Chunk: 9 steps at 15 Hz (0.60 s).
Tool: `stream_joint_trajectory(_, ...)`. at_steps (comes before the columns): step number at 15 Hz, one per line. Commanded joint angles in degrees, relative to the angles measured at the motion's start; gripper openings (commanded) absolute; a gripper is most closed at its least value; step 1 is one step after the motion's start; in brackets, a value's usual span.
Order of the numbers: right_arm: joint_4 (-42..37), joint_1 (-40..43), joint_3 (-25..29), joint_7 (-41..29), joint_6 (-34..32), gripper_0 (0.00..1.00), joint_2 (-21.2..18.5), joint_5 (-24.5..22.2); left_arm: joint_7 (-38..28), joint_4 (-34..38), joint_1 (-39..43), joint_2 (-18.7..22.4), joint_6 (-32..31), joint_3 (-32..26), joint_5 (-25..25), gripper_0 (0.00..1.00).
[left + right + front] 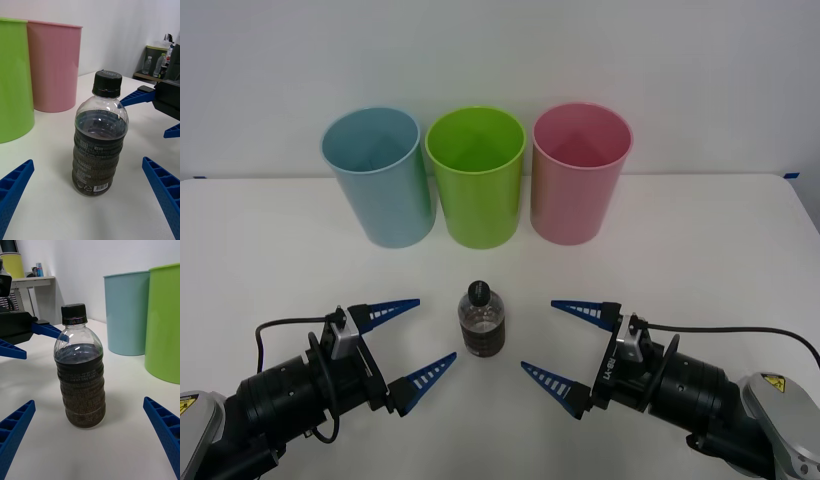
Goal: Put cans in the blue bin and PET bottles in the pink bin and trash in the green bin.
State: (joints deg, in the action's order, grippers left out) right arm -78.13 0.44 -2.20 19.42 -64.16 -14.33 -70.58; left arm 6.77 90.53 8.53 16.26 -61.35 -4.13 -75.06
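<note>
Looking down from the front camera, I am holding both arms above the white table (740, 250), with the PET bottle (483, 322) standing upright between them, its black cap up and its long axis vertical. My left gripper (420, 338) is sitting just to the bottle's left with its blue fingers spread wide and nothing in them; my right gripper (555, 339) is mirroring it on the other side, equally spread and empty. Both are pointing inward at the bottle, and I judge the left fingertips to be slightly nearer to it. Beyond the bottle, near the wall, the blue bin (376, 180), the green bin (476, 180) and the pink bin (578, 176) are standing in a tight row, pink farthest to my right.

In the right wrist camera, I am seeing the bottle (80, 369) dead ahead, centred between my own two blue fingers (165, 429), which are parted well clear of it. The left gripper (28, 339) is showing just behind the bottle, and the blue bin (125, 313) and green bin (165, 322) are standing farther off.

In the left wrist camera, the bottle (98, 137) is again standing centred between my open fingers (163, 191), with the right gripper (159, 112) beyond it and the pink bin (54, 65) beside the green bin (11, 80). Since the pink bin lies on my right side, I am judging the right arm the better one to close on the bottle's ribbed body and carry it there.
</note>
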Motion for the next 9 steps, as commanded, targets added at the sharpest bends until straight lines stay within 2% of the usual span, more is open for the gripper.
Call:
stream_joint_trajectory(1,0.0,0.0,0.0,0.0,0.0,1.0,0.0,0.0,0.0,0.0,0.18,0.35,-0.18,-0.26,0.44,1.0)
stream_joint_trajectory(9,0.0,0.0,0.0,0.0,0.0,1.0,0.0,0.0,0.0,0.0,0.26,0.35,-0.26,-0.26,0.53,1.0)
